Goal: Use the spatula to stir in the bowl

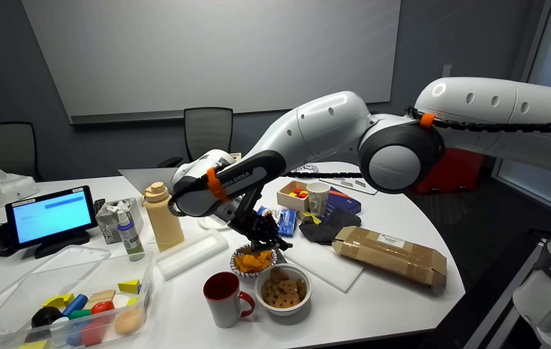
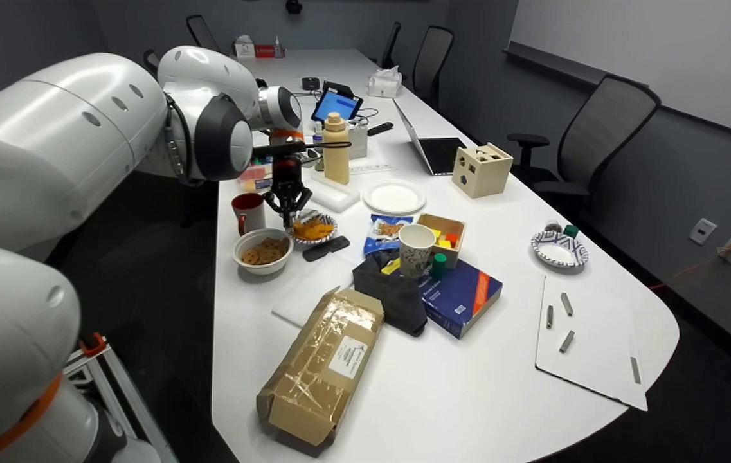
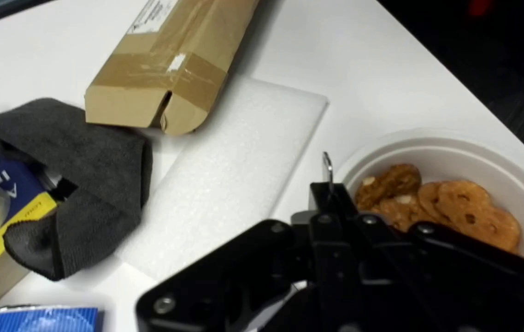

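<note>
The bowl is a small paper bowl with a patterned rim, holding orange chips; it also shows in an exterior view. In the wrist view it is hidden behind the gripper. My gripper is low over this bowl's edge, pointing down, near the larger white bowl; it also shows in an exterior view. In the wrist view the gripper is shut on a thin black handle with a metal loop at its end, seemingly the spatula. The spatula's head is hidden.
A larger white bowl with brown snacks stands beside the bowl. A red-lined mug is near it. A foam sheet, cardboard box, dark cloth, blue snack bag and tan bottle stand around.
</note>
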Available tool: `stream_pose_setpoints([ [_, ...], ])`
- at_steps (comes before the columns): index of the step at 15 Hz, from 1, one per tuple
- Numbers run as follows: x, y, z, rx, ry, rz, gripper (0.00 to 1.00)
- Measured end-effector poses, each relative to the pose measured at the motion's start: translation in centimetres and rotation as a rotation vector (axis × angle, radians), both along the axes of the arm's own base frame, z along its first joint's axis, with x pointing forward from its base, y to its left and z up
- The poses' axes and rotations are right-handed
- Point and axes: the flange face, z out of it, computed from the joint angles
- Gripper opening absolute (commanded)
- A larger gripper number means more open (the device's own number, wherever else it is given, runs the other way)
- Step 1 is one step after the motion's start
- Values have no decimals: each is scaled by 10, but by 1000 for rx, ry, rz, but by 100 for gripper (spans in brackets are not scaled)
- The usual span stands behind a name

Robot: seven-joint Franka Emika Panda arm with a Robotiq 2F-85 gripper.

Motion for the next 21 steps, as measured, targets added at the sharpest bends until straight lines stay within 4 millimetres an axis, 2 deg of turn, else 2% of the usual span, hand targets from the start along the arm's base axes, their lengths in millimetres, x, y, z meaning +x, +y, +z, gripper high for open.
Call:
stream_pose_setpoints([
  [4,5,5,1,70,0,30,1],
  [13,7,-23,-25,85,98,-21,1],
  [21,-2,-16,-21,-9,61,-29,1],
])
